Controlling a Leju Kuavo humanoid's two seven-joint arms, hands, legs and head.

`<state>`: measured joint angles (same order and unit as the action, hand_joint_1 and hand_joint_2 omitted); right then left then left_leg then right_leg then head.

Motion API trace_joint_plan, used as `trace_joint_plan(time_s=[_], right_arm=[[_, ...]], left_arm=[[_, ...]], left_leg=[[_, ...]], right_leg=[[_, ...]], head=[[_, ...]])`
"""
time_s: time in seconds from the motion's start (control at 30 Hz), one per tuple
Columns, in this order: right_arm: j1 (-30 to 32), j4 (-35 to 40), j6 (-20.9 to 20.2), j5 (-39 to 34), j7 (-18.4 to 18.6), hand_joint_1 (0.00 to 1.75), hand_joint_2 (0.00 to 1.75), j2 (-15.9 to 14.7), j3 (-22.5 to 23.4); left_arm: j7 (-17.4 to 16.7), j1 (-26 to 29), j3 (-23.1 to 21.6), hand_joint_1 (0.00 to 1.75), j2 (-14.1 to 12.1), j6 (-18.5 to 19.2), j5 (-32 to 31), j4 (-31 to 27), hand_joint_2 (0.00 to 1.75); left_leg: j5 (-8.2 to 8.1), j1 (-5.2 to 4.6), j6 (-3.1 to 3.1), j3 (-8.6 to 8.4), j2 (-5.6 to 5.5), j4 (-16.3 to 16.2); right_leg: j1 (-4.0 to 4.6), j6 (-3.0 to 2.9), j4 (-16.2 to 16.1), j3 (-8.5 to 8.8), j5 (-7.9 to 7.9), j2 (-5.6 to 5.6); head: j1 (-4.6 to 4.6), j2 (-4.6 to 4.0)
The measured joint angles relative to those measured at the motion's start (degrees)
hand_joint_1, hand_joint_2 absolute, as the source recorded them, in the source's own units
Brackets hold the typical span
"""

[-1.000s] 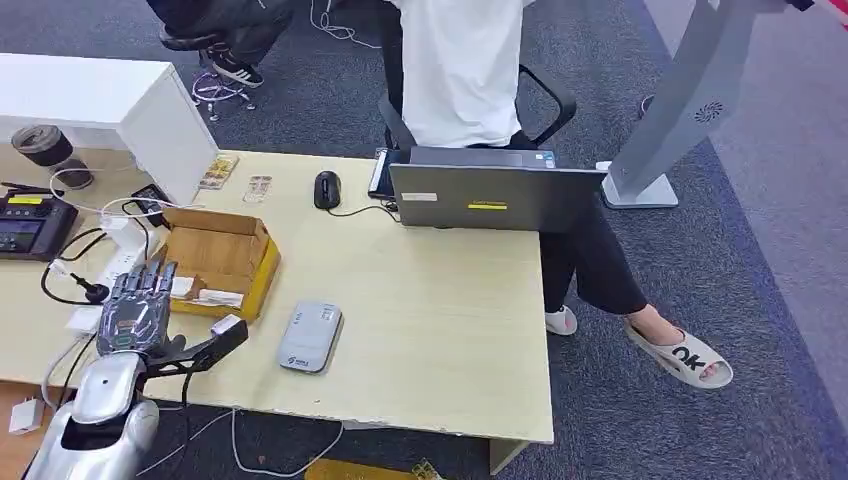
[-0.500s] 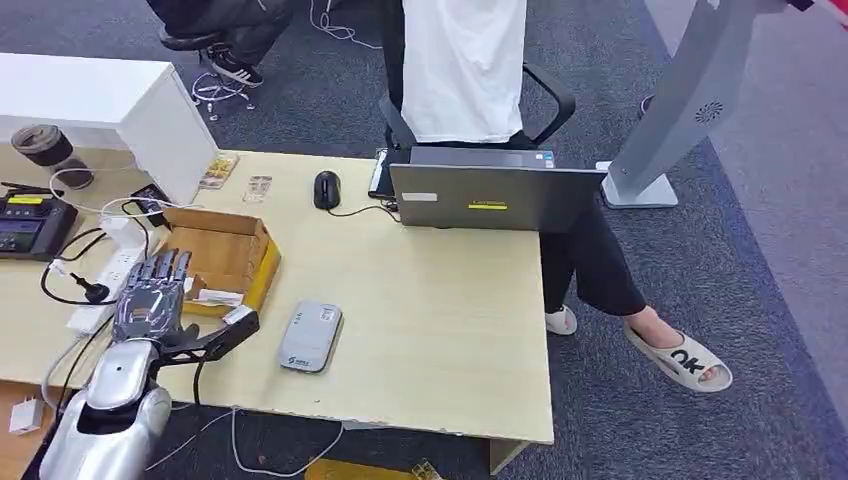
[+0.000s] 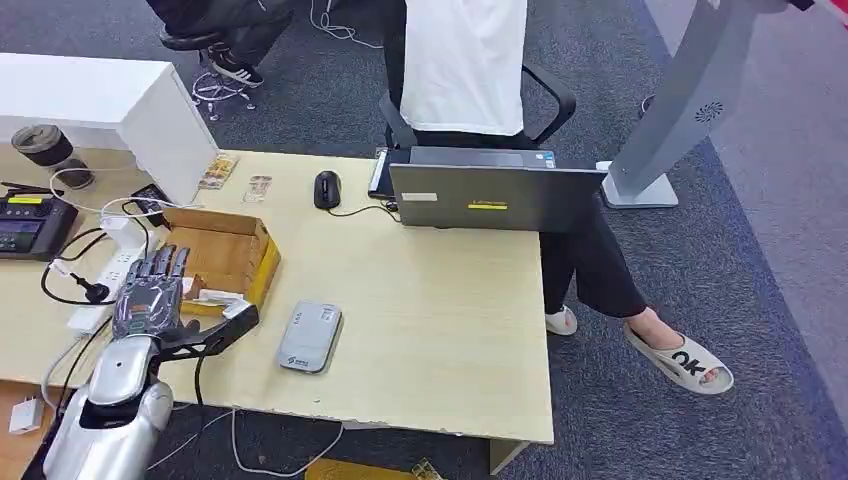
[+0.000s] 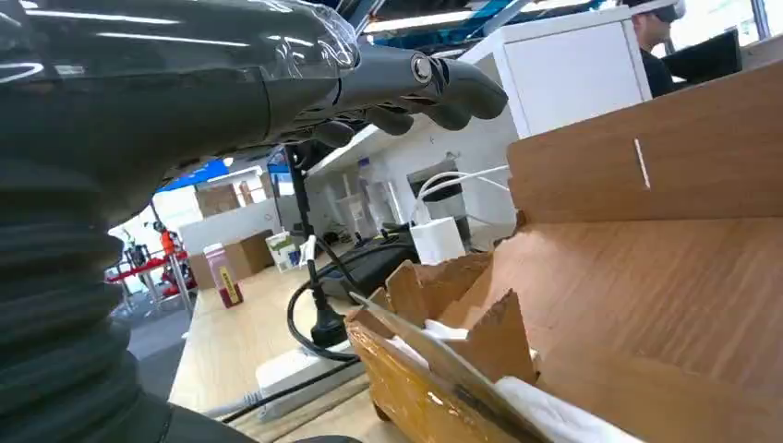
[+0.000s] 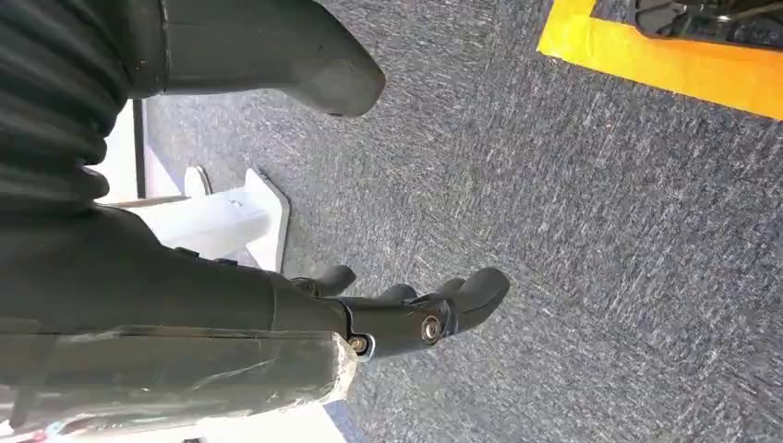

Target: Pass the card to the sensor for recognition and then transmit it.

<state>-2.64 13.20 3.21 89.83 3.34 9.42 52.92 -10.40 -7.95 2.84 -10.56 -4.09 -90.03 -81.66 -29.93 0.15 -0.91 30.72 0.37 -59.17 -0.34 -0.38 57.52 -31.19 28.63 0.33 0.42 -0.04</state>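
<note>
Fingers (image 3: 165,268) of left hand (image 3: 150,298) were spread, holding nothing, poised over the near edge of the cardboard box (image 3: 222,258) on the tabletop (image 3: 430,320), probably lining up on the card (image 3: 215,297) lying inside; right hand (image 5: 406,318) hung empty over carpet.

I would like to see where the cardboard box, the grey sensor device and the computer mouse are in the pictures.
cardboard box (image 3: 225,250): head view, on its brown inner floor.
grey sensor device (image 3: 310,336): head view, middle of its flat top.
computer mouse (image 3: 326,189): head view, middle of its black back.
</note>
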Motion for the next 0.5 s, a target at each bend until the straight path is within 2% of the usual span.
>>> trace_joint_plan(time_s=[0.13, 0.3, 0.5], right_arm=[[0.0, 0.0, 0.0, 0.0, -0.1, 0.00, 1.75, 0.0, 0.0], [0.0, 0.0, 0.0, 0.0, -0.1, 0.00, 1.75, 0.0, 0.0], [0.0, 0.0, 0.0, 0.0, -0.1, 0.00, 1.75, 0.0, -0.1]], left_arm=[[0.3, -0.5, 1.0, 0.00, -0.1, -0.2, 0.0, 0.1, 1.75], [0.6, -0.8, 2.4, 0.12, -0.1, -0.5, 0.0, 0.6, 1.75], [0.7, -0.9, 3.3, 0.70, -0.1, -0.7, 0.0, 1.3, 1.75]], left_leg=[[0.00, 0.00, 0.00, 0.00, -0.01, 0.0], [0.00, 0.00, 0.00, 0.00, -0.01, 0.0], [0.00, 0.00, 0.00, 0.01, -0.01, 0.0]], right_leg=[[0.00, 0.00, 0.0, 0.01, 0.00, 0.00], [0.00, 0.00, 0.0, 0.00, 0.00, 0.00], [0.00, 0.00, 0.0, 0.00, 0.00, 0.00]], head=[[0.00, 0.00], [0.00, 0.00], [0.00, 0.00]])
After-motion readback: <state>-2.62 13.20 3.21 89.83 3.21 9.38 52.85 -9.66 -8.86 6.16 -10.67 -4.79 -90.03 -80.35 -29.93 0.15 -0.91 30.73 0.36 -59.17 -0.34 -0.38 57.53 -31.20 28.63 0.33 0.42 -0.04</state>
